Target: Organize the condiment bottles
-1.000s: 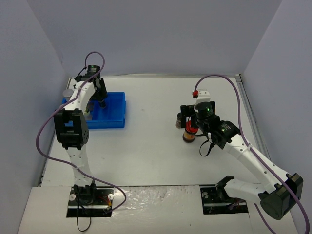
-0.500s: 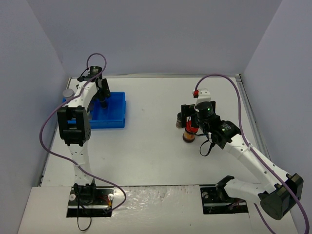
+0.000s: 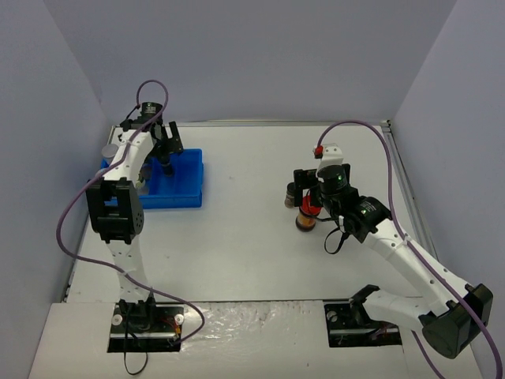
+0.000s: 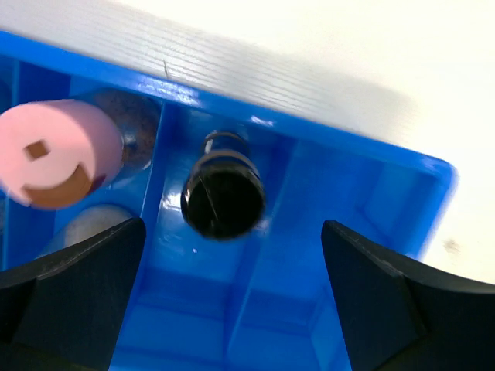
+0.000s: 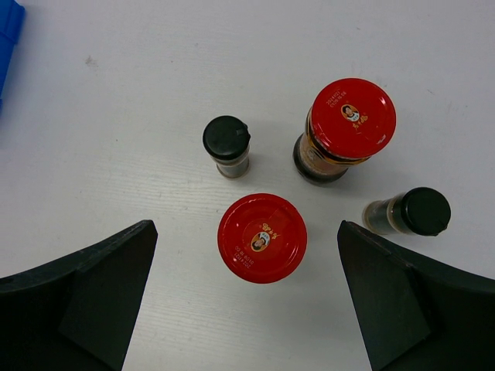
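In the left wrist view a black-capped condiment bottle (image 4: 223,193) stands in a compartment of the blue bin (image 4: 363,193). My left gripper (image 4: 232,259) hangs open above it, with nothing between its fingers. A pink-capped bottle (image 4: 58,151) fills the compartment to the left. From the top view the left gripper (image 3: 166,148) is over the bin's back part (image 3: 185,193). My right gripper (image 5: 246,259) is open, straddling from above a red-lidded jar (image 5: 261,237) on the table. Close by stand a second red-lidded jar (image 5: 352,120) and two small black-capped bottles (image 5: 227,139) (image 5: 421,211).
A pale cap (image 4: 89,224) shows in the bin below the pink one. A silver lid (image 3: 109,150) sits at the bin's far left. The table's white side walls enclose the area; the bin's corner (image 5: 8,23) shows at the right wrist view's edge.
My left gripper has gone from shut to wide open, letting go of the black-capped bottle inside the bin. The right arm has stayed almost still over the red-lidded jar.
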You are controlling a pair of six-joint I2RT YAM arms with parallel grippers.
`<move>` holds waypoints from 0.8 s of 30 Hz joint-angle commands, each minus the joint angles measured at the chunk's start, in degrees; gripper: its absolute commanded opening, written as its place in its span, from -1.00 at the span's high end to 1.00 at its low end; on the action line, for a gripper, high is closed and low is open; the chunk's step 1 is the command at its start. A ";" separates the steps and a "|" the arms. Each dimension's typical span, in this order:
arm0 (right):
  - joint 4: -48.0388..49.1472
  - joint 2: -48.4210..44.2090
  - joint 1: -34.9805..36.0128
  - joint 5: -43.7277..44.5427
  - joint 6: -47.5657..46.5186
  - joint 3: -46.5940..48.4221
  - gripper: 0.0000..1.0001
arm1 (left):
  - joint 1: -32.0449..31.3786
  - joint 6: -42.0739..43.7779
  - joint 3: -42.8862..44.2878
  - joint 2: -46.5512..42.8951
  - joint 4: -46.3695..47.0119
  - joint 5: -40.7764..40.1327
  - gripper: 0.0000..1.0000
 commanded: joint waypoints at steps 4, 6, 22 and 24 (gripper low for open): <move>2.86 -3.72 -0.34 -0.50 0.83 1.45 -1.00 | -7.84 2.02 -2.05 -18.32 1.36 0.24 -0.94; 2.86 -4.53 -0.34 -0.12 0.98 1.30 -1.00 | -12.64 4.54 -5.44 -21.36 5.24 0.71 -0.94; -0.23 -12.43 -0.42 0.83 3.81 -0.39 -1.00 | -39.05 12.91 -11.37 -13.71 24.68 10.26 -0.87; -0.73 -13.90 -0.34 0.83 4.15 -0.62 -1.00 | -39.84 13.00 -11.23 -12.34 27.67 12.21 -0.83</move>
